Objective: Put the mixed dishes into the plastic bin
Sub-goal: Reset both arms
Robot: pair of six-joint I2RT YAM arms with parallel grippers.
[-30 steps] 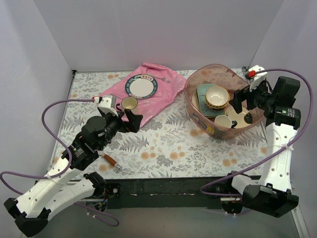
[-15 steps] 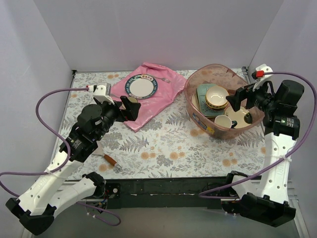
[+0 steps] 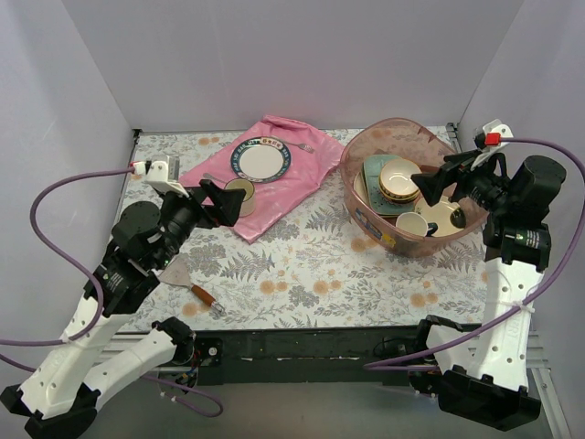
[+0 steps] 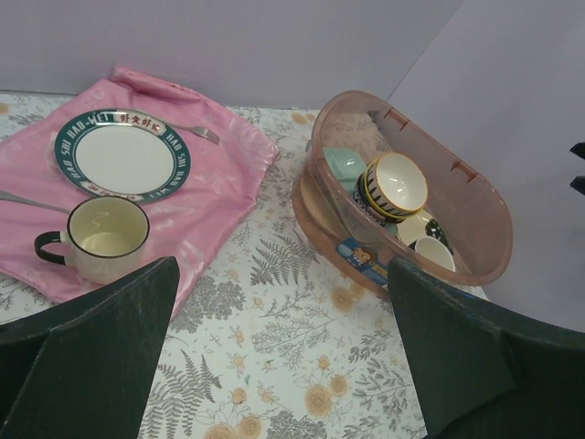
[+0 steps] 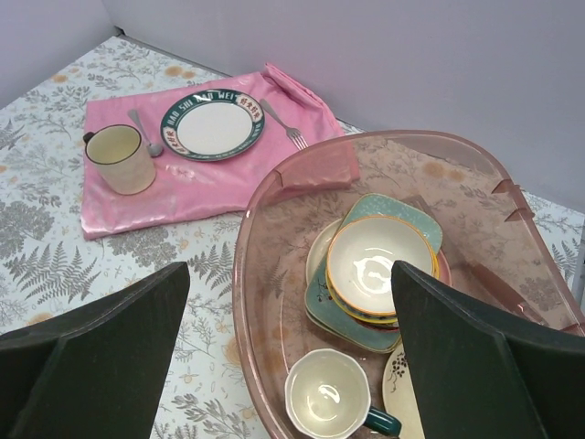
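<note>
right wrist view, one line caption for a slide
Open right gripper over the plastic bin of stacked dishes; green-rimmed plate and cream mug sit on pink cloth.

translucent pink oval plastic bin [image 3: 395, 137]; flat glossy pink cloth [image 3: 306, 165]; round white plate [image 3: 260, 161], dark green lettered rim; grey-fern, orange-flower table cover [image 3: 311, 265].

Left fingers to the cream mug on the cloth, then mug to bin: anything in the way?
Nothing visible. The left gripper, fingers open, faces the cream mug across bare pink cloth; the spoon lies beyond the mug. From mug to plastic bin there is only cloth and patterned tabletop.
</note>
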